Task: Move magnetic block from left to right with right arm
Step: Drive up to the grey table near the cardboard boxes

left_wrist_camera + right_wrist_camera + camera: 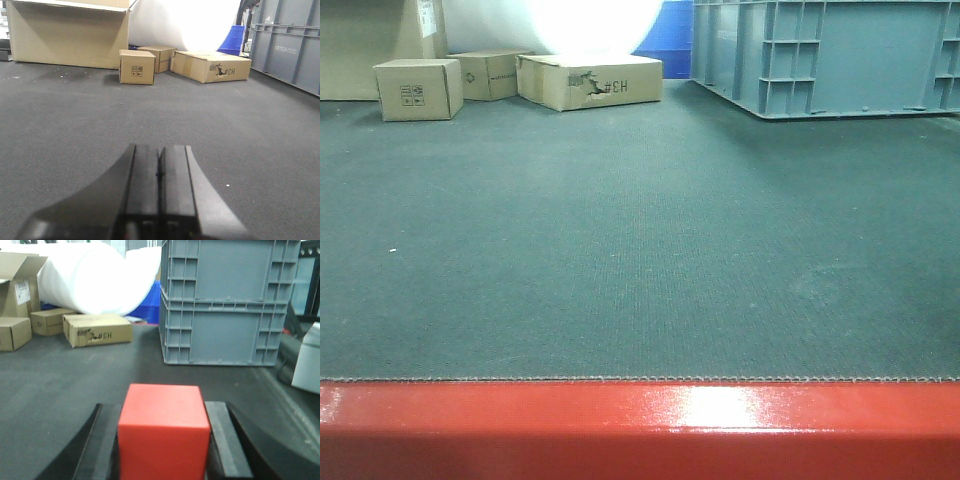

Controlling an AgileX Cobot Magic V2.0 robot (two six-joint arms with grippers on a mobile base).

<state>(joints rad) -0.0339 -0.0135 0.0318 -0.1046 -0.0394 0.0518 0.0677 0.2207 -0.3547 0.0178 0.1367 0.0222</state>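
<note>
The magnetic block is a plain bright-red cube filling the bottom centre of the right wrist view. It sits between the two black fingers of my right gripper, which is shut on it, one finger pressed to each side. My left gripper shows at the bottom of the left wrist view, shut with its two black fingers pressed together and nothing between them, above dark carpet. Neither gripper nor the block appears in the front view.
Tan cardboard boxes lie at the back left, with a white foam roll behind them. Stacked grey plastic crates stand at the back right. A red ledge runs along the near edge of the carpet.
</note>
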